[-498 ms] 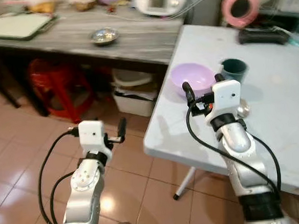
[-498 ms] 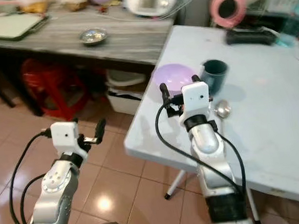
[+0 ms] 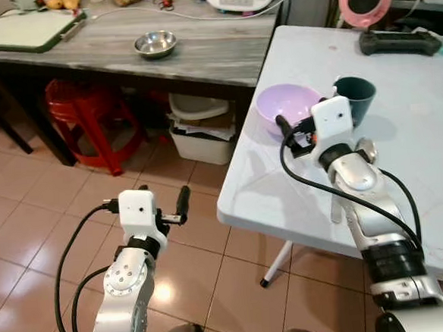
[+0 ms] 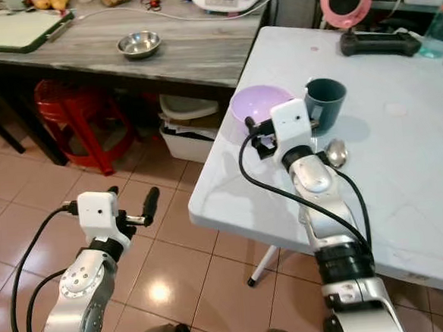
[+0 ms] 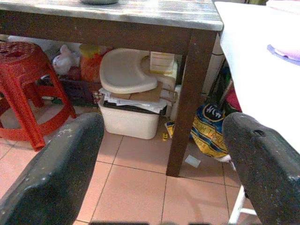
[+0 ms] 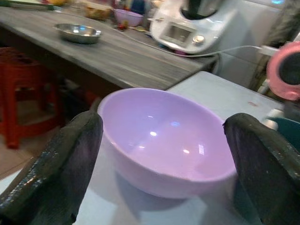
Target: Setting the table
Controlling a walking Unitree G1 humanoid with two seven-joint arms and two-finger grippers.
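Right gripper (image 6: pixel 159 140): jaws apart, nothing between them, aimed square at the purple bowl (image 6: pixel 166 136), which sits on the white tabletop (image 4: pixel 404 161) near its corner. The right wrist view puts the bowl between the two fingers (image 6: pixel 56 164) but beyond their tips; no contact visible.

Change over the last half second: the whole head view has shifted and sharpened, so the camera has moved. Relative to the bowl, the right gripper sits at much the same standoff as before, jaws as wide. Bowl, dark green cup (image 4: pixel 325 102) and metal spoon (image 4: pixel 335 153) keep their places on the tabletop. Judgement: the approach to the bowl is lined up, but the grasp is not yet made.

Left gripper (image 3: pixel 180 207): jaws apart and empty, held at about tabletop height over the tiled floor (image 3: pixel 28 225), off the tabletop's edge, as before. Its wrist view looks under the grey tabletop (image 3: pixel 198 53) at a red stool (image 5: pixel 28 89) and a white bin (image 5: pixel 129 119).

Hard to read: the right arm covers most of the spoon's handle and part of the cup's base. The steel bowl is empty.
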